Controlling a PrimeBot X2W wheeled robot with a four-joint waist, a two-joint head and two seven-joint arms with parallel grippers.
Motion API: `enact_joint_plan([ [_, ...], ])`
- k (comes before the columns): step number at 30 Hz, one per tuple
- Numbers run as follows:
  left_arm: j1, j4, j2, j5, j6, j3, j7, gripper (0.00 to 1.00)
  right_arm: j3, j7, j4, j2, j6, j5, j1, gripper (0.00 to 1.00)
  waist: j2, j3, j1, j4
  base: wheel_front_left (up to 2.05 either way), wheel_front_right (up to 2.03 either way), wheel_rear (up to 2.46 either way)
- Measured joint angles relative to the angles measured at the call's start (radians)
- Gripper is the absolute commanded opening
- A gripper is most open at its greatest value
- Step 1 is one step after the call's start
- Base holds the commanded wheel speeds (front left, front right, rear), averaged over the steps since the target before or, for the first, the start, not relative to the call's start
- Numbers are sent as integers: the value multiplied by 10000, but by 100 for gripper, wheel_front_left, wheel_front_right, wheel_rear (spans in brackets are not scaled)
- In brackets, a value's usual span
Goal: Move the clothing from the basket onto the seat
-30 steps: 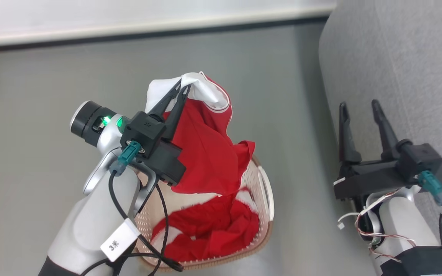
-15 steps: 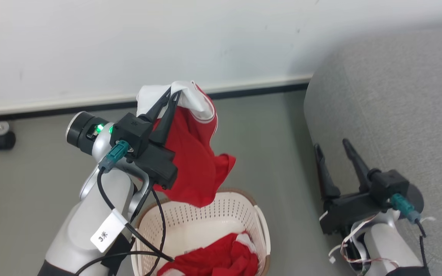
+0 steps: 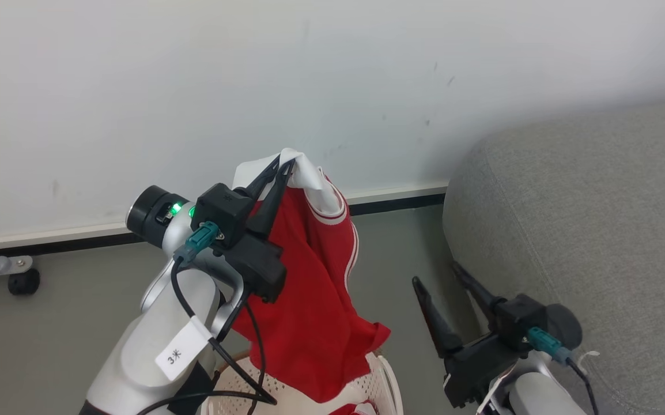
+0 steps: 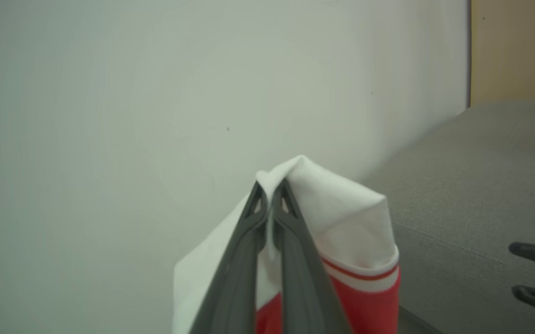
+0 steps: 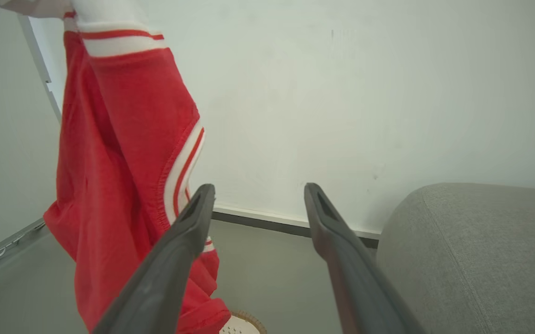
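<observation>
At frame centre the left pincer [image 3: 286, 165] is clenched on the white top edge of the red clothing [image 3: 309, 311], which hangs down over the basket [image 3: 391, 380] at the bottom edge. The right pincer [image 3: 435, 273], lower right, stands released and empty beside the grey seat [image 3: 586, 219]

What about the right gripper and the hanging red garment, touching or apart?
Apart. In the head view, bare grey floor shows between the open right gripper and the red garment, which hangs from the shut left gripper.
</observation>
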Motion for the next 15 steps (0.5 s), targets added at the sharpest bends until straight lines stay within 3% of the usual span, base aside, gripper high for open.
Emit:
enact_joint_plan([
  [15, -16, -483, -253, -359, -2, -732, 673, 0, 2638, 0, 1175, 15, 161, 514, -1046, 100, 2, -292, 2, 431, 0, 0, 0],
])
